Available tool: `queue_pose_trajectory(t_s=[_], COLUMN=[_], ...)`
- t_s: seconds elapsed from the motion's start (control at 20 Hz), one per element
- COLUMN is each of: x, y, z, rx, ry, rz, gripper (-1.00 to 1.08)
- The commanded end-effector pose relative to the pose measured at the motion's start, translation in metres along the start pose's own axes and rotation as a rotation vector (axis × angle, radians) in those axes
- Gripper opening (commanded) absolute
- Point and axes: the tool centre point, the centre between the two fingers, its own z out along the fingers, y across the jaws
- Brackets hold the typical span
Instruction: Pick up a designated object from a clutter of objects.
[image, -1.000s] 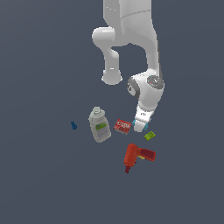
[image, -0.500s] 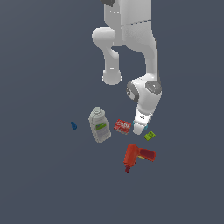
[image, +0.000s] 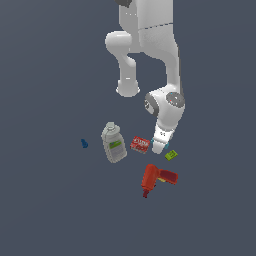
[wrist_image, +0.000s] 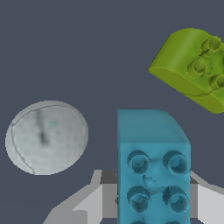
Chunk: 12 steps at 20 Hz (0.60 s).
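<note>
The end effector sits low over the desk, its fingers closed on either side of the cyan brick, gripping it. A white ball and green chip lie near. The red box, bottle, red drill and blue bit lie farther out.
</note>
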Motion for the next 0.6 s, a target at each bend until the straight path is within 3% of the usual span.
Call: queue_pose_trajectory(t_s=[0.0, 0.55], x=[0.000, -0.010], y=[0.001, 0.027], z=[-0.001, -0.044], rx=[0.000, 0.001], ry=[0.000, 0.000], rz=[0.000, -0.001], gripper=[-1.00, -1.00])
